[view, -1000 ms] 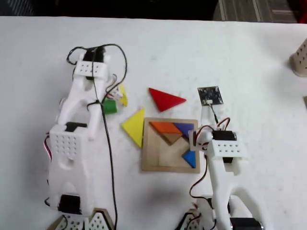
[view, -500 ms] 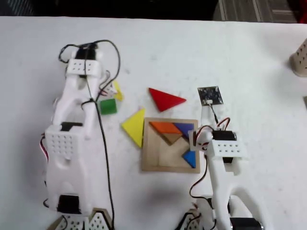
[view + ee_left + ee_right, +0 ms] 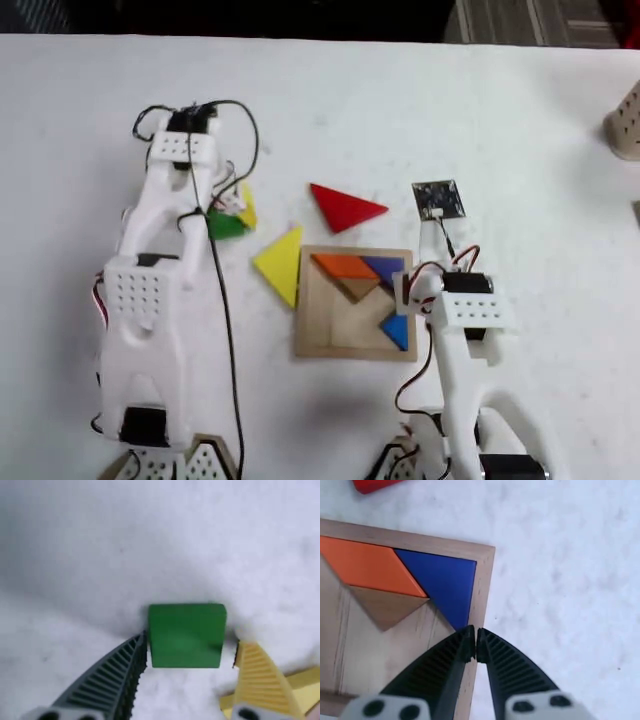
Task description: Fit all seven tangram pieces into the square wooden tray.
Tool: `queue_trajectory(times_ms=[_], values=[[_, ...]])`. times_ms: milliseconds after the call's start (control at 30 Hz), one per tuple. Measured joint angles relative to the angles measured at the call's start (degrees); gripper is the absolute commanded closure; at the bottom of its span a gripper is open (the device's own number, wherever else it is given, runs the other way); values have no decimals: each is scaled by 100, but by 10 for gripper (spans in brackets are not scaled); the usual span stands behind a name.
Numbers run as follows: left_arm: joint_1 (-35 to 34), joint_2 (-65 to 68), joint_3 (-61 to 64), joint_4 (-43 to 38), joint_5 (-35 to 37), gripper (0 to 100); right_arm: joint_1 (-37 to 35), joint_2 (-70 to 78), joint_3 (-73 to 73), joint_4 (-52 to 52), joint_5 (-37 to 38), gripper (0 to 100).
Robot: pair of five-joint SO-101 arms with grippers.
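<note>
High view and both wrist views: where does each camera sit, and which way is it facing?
High view: fixed above the table, looking down; left arm, right arm and the square wooden tray show.
Left wrist view: on the left arm's wrist, facing down at the green square piece between the left hand's fingers.
Right wrist view: on the right arm's wrist, facing down at the tray's corner by the blue triangle piece; the right hand is shut.
Shared: high and right wrist views both show the orange parallelogram piece.
</note>
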Motion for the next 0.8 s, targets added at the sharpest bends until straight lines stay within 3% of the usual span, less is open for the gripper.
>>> queue_trajectory(times_ms=[233,800], values=[[158,0,-114,-9,-44,901,0,0,0,0,0,981],[202,-26,-800,360,-62,902,0,0,0,0,0,981]])
